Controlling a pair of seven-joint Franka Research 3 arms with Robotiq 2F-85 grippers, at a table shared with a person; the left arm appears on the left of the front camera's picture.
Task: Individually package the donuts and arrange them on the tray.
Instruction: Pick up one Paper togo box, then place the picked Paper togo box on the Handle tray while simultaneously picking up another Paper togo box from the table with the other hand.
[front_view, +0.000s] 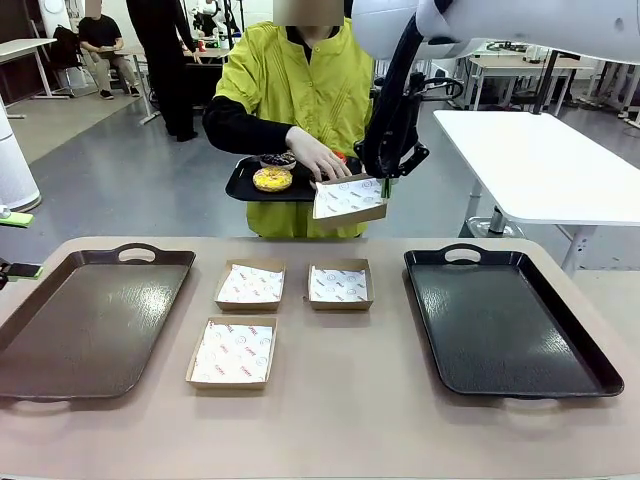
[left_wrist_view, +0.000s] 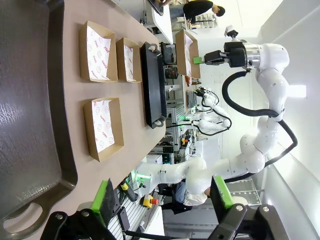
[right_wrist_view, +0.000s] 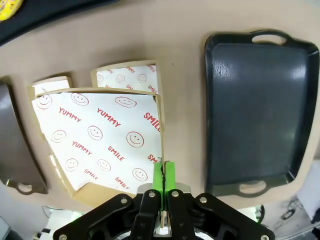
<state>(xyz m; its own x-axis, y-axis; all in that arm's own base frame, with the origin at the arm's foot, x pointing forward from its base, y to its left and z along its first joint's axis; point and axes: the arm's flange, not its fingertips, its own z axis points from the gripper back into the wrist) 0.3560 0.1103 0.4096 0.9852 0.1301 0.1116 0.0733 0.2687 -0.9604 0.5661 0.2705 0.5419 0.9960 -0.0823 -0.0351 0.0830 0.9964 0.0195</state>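
A person at the far side holds a small black tray (front_view: 240, 185) carrying a yellow-glazed donut (front_view: 272, 179), a dark sprinkled donut (front_view: 278, 159) and a bit of a red one (front_view: 340, 155). The person's hand (front_view: 318, 160) rests by them. My right gripper (front_view: 385, 186) is raised in front of the person, shut on the edge of a paper-lined cardboard box (front_view: 348, 200). In the right wrist view the green pads (right_wrist_view: 158, 175) pinch that box's wall (right_wrist_view: 100, 140). My left gripper (left_wrist_view: 164, 197) stands open and empty at the table's left edge (front_view: 18, 244).
Three more lined boxes (front_view: 250, 285) (front_view: 340, 285) (front_view: 232, 352) sit mid-table. A large brown tray (front_view: 90, 320) lies on the left and a large black tray (front_view: 505, 320) on the right, both bare. A white table (front_view: 540, 160) stands behind on the right.
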